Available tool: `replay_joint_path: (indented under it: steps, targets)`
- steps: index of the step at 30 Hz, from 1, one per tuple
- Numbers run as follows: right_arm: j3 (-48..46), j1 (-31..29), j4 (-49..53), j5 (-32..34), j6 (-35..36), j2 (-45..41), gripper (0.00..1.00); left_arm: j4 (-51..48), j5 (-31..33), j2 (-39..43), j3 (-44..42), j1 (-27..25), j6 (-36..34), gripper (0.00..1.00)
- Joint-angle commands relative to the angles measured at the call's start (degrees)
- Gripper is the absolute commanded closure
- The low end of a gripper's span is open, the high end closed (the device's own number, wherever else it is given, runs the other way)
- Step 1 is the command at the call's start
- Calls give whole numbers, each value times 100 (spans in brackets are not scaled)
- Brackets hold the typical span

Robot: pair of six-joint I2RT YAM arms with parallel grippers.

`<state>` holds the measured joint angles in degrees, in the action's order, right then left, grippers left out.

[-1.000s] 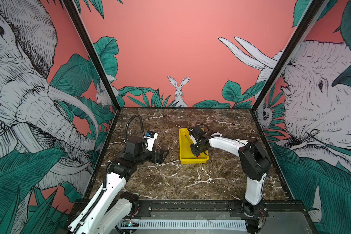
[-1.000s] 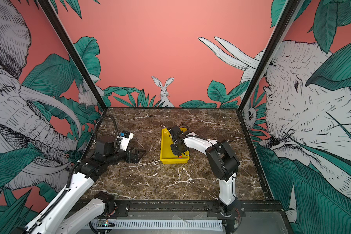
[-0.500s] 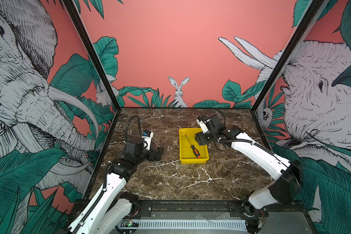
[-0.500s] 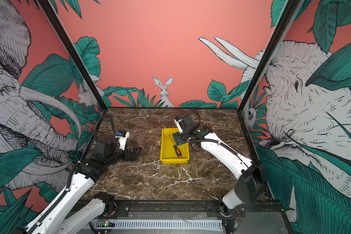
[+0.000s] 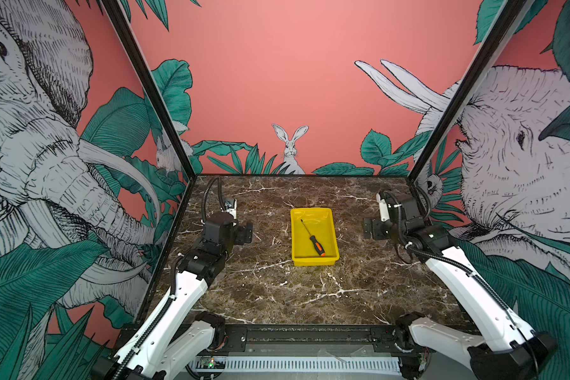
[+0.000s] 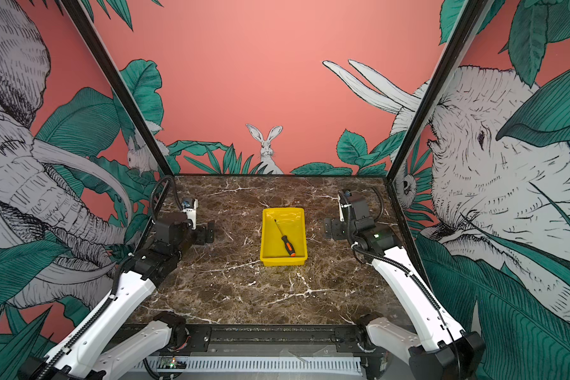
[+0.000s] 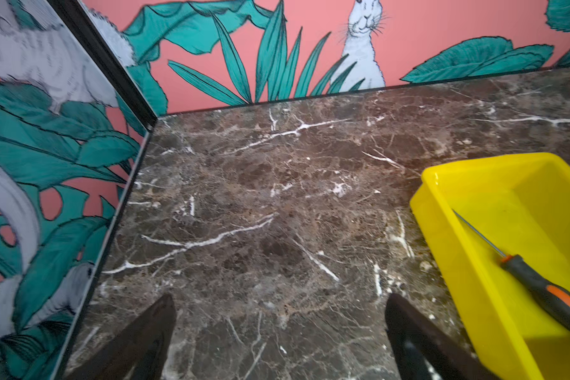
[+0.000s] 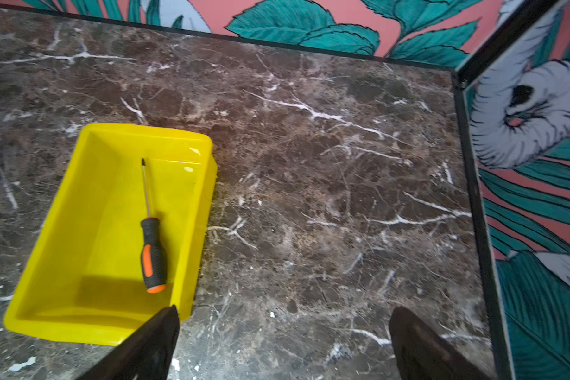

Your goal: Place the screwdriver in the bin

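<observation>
Screwdriver (image 5: 313, 238) at rest on the floor of the yellow bin (image 5: 311, 209) — laid diagonally, orange-capped handle toward the near wall, thin shaft pointing to the far left corner. A second ago the right gripper (image 5: 372, 229) was down inside the bin; it has since let go and pulled back to the right side of the counter (image 5: 277, 289), its jaws spread wide and empty. By the look of it, the task is done. The left gripper (image 5: 246, 233) waits on the opposite side, jaws likewise apart and holding nothing. Both stand well clear of the bin, with the screwdriver between them — touched by neither.
</observation>
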<state>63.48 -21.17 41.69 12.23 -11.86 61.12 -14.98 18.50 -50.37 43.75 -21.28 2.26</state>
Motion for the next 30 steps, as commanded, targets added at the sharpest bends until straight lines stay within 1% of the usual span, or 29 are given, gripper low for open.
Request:
replay_joint_path:
  steps: [1, 3, 4, 6, 7, 8, 10, 11, 13, 14, 16, 20, 25, 26, 30]
  targets:
    - [-298, 87, -181, 663, 242, -57, 1, 1266, 434, 238, -711, 98, -760, 1]
    - [-536, 90, -413, 793, 491, -67, 1, 1991, 2, 323, -1208, 326, -896, 1]
    - [-675, 87, -572, 870, 627, -103, 1, 2215, -178, 307, -1367, 497, -771, 1]
    - [-1040, 91, -1011, 1040, 927, -227, 1, 2221, -575, 168, -1439, 912, -517, 1]
    - [-1302, 92, -1395, 1072, 1092, -351, 1, 2228, -773, 52, -1454, 1096, -538, 1]
    - [-1548, 89, -1722, 1091, 1247, -477, 1, 2308, -827, -70, -1491, 1177, -611, 1]
    - [-2139, 88, -2590, 1159, 1578, -805, 1, 2674, -718, -323, -1615, 1229, -920, 1]
    - [-2387, 100, -2920, 1212, 1632, -930, 1, 2834, -666, -425, -1652, 1245, -968, 1]
    - [-2899, 112, -3715, 1318, 1772, -1083, 1, 3160, -639, -744, -1700, 1300, -922, 1]
    - [-3056, 130, -3934, 1344, 1861, -1081, 1, 3344, -635, -888, -1726, 1317, -869, 1]
    - [-3296, 194, -4293, 1409, 1985, -928, 1, 3958, -586, -1284, -1876, 1295, -721, 1]
    - [-3517, 379, -4921, 1486, 1976, -418, 1, 4695, -517, -1930, -2034, 1320, -986, 1]
    - [-4147, 541, -6672, 1152, 2081, 225, 1, 5484, -564, -2532, -2198, 1353, -1089, 1]
    - [-4214, 573, -6868, 1127, 2090, 319, 1, 5593, -590, -2614, -2216, 1363, -1110, 1]
    - [-4222, 740, -6994, 864, 2046, 636, 1, 5941, -683, -2839, -2226, 1379, -1216, 1]
